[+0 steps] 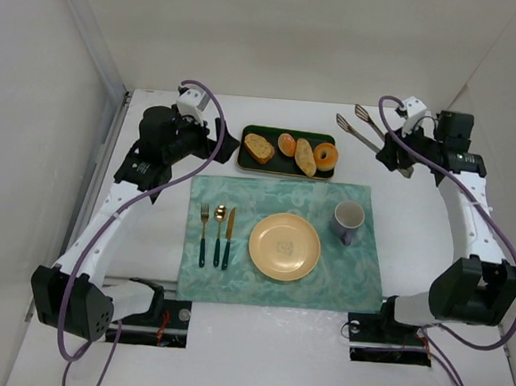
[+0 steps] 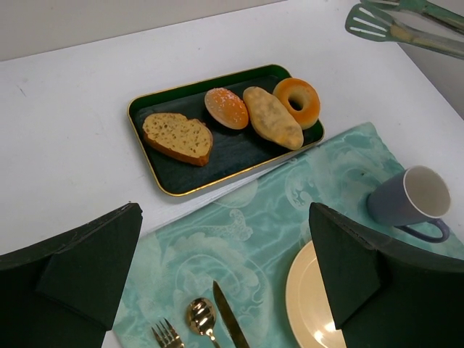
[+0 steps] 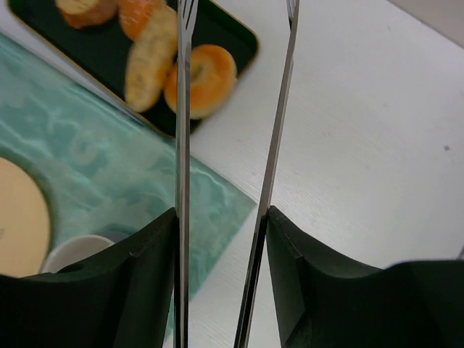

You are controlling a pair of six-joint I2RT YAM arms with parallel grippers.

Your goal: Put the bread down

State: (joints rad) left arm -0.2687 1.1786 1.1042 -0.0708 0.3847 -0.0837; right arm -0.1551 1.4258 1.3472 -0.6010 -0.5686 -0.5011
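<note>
The bread (image 1: 287, 144), a small round glossy orange-brown bun, is seen lying on a dark gold-rimmed tray (image 2: 232, 156) in the upper middle of the overhead view. It is packed between a cut slice of loaf (image 2: 177, 136) on its left and a long pale roll (image 2: 272, 117) on its right, and appears to touch the roll. A ring donut (image 2: 296, 102) is set at the tray's right end. To the upper right of the tray, metal tongs (image 3: 183, 109) are gripped near their handle end by the right gripper (image 3: 221, 217), whose fingers are pressed against the two arms. The arms are seen spread apart, with nothing between them. The left gripper (image 2: 225, 217), at the upper left, is spread wide and carries nothing. Below the tray a teal placemat (image 1: 239, 200) is laid with a fork (image 1: 204, 233), spoon and knife, a bare yellow plate (image 1: 284, 246) and a grey mug (image 1: 348, 221). The bread has not yet been lifted, and the plate is judged to be its likely destination. Trouble is most likely at the pick. The roll or slice could be caught or pushed by the tong tips because the items are crowded. The glossy bun could slip free if pinched off-centre, and the tongs could twist within the fingers. The mug, standing near the plate, could be knocked while the bun is carried across.
</note>
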